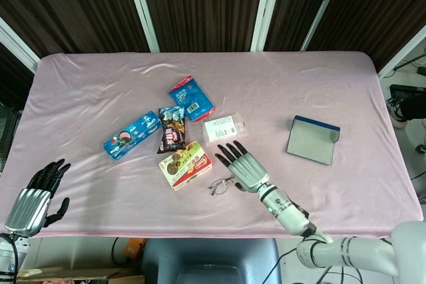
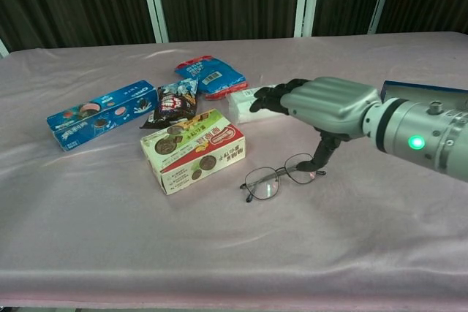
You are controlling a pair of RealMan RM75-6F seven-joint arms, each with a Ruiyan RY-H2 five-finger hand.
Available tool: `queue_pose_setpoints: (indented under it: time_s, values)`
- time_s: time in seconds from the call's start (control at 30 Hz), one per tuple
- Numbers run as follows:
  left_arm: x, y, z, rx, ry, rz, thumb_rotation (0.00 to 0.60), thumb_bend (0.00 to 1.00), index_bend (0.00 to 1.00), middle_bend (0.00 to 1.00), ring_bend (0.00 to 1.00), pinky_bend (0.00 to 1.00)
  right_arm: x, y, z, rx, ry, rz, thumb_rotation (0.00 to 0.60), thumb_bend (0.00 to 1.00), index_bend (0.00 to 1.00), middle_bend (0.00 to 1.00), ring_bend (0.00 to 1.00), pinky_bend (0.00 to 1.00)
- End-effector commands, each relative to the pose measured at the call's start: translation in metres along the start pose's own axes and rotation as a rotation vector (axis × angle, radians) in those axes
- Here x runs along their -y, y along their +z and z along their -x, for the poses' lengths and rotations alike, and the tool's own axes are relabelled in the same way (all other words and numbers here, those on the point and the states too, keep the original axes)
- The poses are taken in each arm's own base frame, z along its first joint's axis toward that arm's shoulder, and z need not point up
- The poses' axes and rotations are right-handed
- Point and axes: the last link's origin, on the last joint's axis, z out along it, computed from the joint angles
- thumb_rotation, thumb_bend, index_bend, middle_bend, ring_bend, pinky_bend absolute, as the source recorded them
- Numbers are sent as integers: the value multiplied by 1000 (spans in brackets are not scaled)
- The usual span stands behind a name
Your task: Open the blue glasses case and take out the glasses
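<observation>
The surface, under a pink cloth, carries everything. The blue glasses case lies open at the right, well apart from the other things, and looks empty. The right hand hovers just above the glasses with fingers spread; a dark fingertip comes down to the frame, but nothing is gripped. The left hand is open and idle at the left edge. The glasses lie on the cloth beside a biscuit box, so the task appears far from complete.
</observation>
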Motion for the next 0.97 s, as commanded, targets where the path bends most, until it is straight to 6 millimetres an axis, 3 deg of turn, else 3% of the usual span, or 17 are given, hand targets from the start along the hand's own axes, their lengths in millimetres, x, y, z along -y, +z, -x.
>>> queue_pose_setpoints:
  time_s: [0.03, 0.2, 0.4, 0.53, 0.63, 0.97]
  values:
    - [0, -1, -1, -4, -1, 2, 600, 444, 0, 0, 22, 142, -25, -50, -10, -15, 42, 42, 600, 348, 146, 0, 0, 0]
    - [0, -2, -1, -4, 2, 8, 600, 444, 0, 0, 22, 139, -66, -136, -12, -3, 51, 198, 600, 348, 52, 0, 0, 0]
    - [0, -5, -4, -35, 14, 14, 600, 443, 0, 0, 10, 105, -102, -245, 11, -67, 85, 442, 600, 348, 12, 0, 0, 0]
    - [0, -6, -4, -59, 19, 17, 600, 443, 0, 0, 0, 77, -110, -288, 21, -196, 114, 512, 600, 349, 9, 0, 0, 0]
    - [-2, -7, -3, -59, 27, 22, 600, 443, 0, 0, 0, 73, -111, -300, 23, -242, 94, 522, 600, 348, 13, 0, 0, 0]
    - [-6, -8, 1, -49, 47, 33, 600, 443, 0, 0, 0, 72, -117, -297, 23, -229, 134, 511, 600, 348, 31, 0, 0, 0]
